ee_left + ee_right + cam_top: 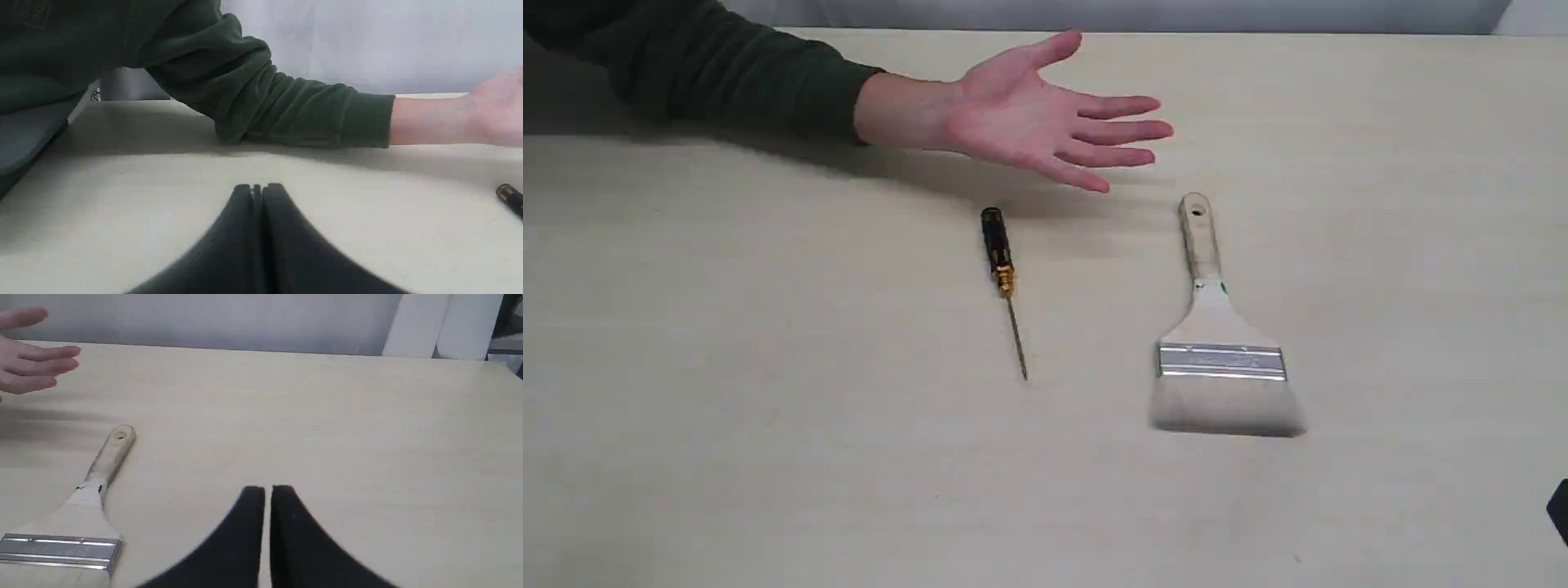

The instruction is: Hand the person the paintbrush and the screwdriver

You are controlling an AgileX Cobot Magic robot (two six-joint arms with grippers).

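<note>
The person's hand (pixel 1033 118) stretches open, palm up, beyond our left gripper (pixel 258 188), pressed closed; our right gripper (pixel 268 490), a slit apart, hovers beside the paintbrush (pixel 61 548).

Dark ribbed left claw (pixel 258 188), tapering fingers, matte black right claw (pixel 268 489)

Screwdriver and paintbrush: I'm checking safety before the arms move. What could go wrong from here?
1. The person's hand hovers just beyond the screwdriver handle; an arm reaching in could bump it.
2. The screwdriver is slim and lies flat, so it may roll or slip from a pinch.
3. The left gripper and right gripper are shut; lowering onto the paintbrush unopened would only push it.
</note>
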